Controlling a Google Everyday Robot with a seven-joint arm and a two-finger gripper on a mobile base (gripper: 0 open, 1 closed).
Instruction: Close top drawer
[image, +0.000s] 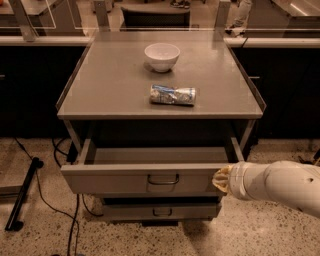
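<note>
We are looking down at the top drawer (110, 180), which is standing pulled well out from the front of a grey metal cabinet (100, 95). Its flat grey front panel is facing us, low in the view, and its shadowed inside is showing behind the panel. A small dark loop handle (163, 180) is sitting at the centre of that panel.

The gripper (222, 180) is resting at the right end of the drawer's front panel, level with the handle and well to the right of it. It is appearing as a pale tan tip that seems to be touching the panel's edge. It is shut, but we cannot tell whether it is holding anything. Behind it, a thick white arm (280, 187) is reaching in from the right edge of the view.

Just below the top drawer, a lower drawer (125, 212) is showing a narrower grey front with a similar handle, sitting further back.

On the flat cabinet top, a silver and blue can (172, 94) is lying on its side near the middle. A white bowl (162, 56) is standing upright behind it, apart from it, towards the back edge.

The cabinet is standing on a speckled floor (260, 230). Dark cables (50, 200) are trailing across it on the left, beside a black stand (22, 195) lying at an angle.
</note>
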